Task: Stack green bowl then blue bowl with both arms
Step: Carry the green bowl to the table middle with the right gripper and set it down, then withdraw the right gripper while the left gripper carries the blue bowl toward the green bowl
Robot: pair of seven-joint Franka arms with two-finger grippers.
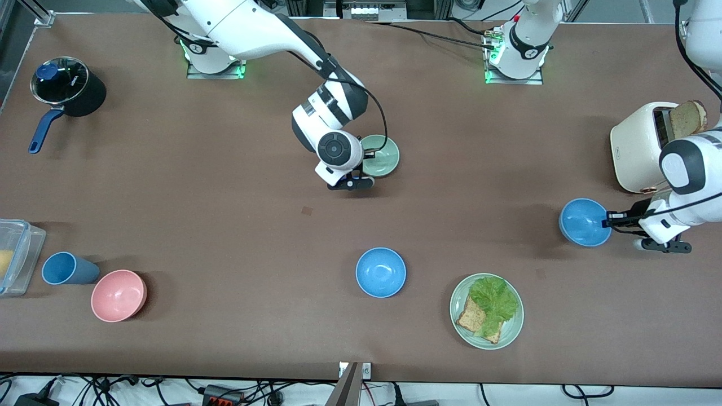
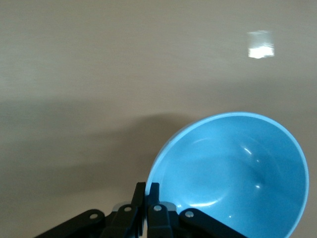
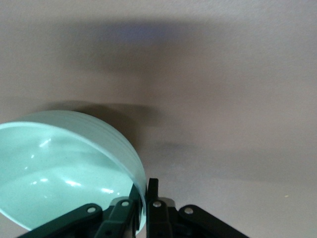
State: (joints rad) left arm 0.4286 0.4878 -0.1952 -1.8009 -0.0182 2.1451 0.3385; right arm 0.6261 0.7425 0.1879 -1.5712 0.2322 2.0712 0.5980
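Note:
My right gripper (image 1: 368, 155) is shut on the rim of the pale green bowl (image 1: 382, 157) and holds it tilted over the middle of the table; in the right wrist view the green bowl (image 3: 64, 168) sits between the closed fingers (image 3: 152, 191). My left gripper (image 1: 608, 221) is shut on the rim of a blue bowl (image 1: 584, 221) and holds it tilted near the toaster; in the left wrist view that blue bowl (image 2: 233, 173) is pinched at its edge by the gripper (image 2: 147, 194). A second blue bowl (image 1: 381, 272) rests on the table nearer the front camera.
A green plate (image 1: 510, 332) with lettuce and bread lies beside the resting blue bowl. A white toaster (image 1: 640, 144) with bread stands by the left arm. A pink bowl (image 1: 118, 295), blue cup (image 1: 65, 268), clear container (image 1: 17, 254) and black pot (image 1: 67, 87) are at the right arm's end.

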